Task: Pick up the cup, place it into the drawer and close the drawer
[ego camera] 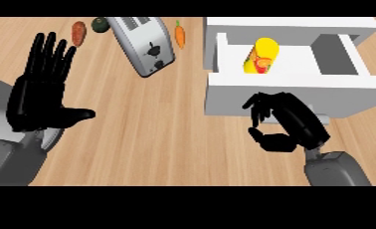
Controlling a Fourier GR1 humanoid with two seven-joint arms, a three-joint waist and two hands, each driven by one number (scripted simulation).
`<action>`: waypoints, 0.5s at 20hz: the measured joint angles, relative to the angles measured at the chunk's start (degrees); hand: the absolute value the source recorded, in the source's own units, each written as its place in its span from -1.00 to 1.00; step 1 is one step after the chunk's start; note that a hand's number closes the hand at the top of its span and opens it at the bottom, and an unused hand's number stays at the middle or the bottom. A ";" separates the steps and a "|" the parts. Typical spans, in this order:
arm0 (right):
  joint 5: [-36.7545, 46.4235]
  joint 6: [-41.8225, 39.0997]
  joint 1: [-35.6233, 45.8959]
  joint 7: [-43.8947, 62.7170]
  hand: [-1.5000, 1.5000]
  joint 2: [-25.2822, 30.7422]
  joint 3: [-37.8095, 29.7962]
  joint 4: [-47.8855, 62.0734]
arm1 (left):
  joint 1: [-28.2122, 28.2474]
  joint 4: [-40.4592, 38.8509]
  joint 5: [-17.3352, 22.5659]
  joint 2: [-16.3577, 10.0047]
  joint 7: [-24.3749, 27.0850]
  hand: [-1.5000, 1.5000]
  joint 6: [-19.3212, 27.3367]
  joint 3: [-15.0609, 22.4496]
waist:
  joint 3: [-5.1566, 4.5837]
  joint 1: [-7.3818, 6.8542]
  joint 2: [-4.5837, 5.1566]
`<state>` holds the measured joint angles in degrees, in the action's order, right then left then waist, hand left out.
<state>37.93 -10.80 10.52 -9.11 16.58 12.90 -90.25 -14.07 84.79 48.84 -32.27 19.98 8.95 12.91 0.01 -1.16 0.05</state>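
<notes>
Wooden counter boards are filling the view, with a silver toaster and an orange carrot lying near the back. The white drawer is standing pulled out. The yellow cup is lying on its side inside it, so the putting-in part looks done. The right hand is hovering just in front of the drawer's front wall, fingers curled in and holding nothing. The left hand is resting at the left edge, fingers straight and spread. Closing looks like the step now: the right hand needs to push that front wall inward.
</notes>
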 measured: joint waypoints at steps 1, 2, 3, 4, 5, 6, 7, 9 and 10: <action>0.88 0.81 0.90 -0.96 -1.00 -0.28 -0.11 2.45 | 1.09 0.33 0.20 -0.37 0.14 -1.00 -1.15 -1.03 | 0.00 0.07 0.00; 1.60 1.13 2.28 -1.68 -1.00 -0.27 -0.43 5.21 | 2.21 0.50 0.19 -0.56 0.22 -1.00 -2.10 -1.48 | 0.00 0.07 0.02; 2.99 1.68 3.00 -1.57 -1.00 -0.74 0.16 6.97 | 2.85 0.52 0.23 -0.83 0.29 -1.00 -2.97 -2.33 | 0.00 0.15 0.02; 4.10 1.93 4.06 -1.55 -1.00 -1.18 0.54 8.65 | 3.09 -0.81 -0.08 -0.47 0.88 -1.00 -4.24 -2.88 | 0.00 0.29 0.04; 5.21 2.67 5.12 -1.95 -1.00 -1.69 0.74 11.26 | 3.36 -1.29 -0.14 -0.58 0.89 -1.00 -5.38 -3.48 | -0.01 0.33 0.05; 5.86 2.77 6.55 -2.50 -1.00 -1.80 0.44 13.69 | 3.68 -1.24 -0.38 -0.36 0.86 -1.00 -5.92 -4.00 | 0.00 0.37 0.06; 6.44 3.17 8.25 -2.82 -1.00 -2.27 0.09 16.56 | 4.95 -0.05 -0.39 -0.48 0.70 -1.00 -6.40 -4.33 | 0.00 0.25 0.05; 7.39 4.22 11.20 -4.21 -1.00 -3.13 -0.66 22.49 | 6.32 0.19 -0.37 -0.44 0.85 -1.00 -7.69 -5.66 | 0.01 0.19 0.08; 7.79 4.86 12.32 -5.13 -1.00 -3.57 -1.12 25.05 | 6.78 0.30 -0.40 -0.45 0.53 -1.00 -8.33 -6.60 | 0.00 0.26 0.07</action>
<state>45.72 -5.95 22.84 -14.24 13.00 11.78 -65.20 -7.29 85.09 48.44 -32.72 20.51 0.63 6.30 0.01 -0.90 0.12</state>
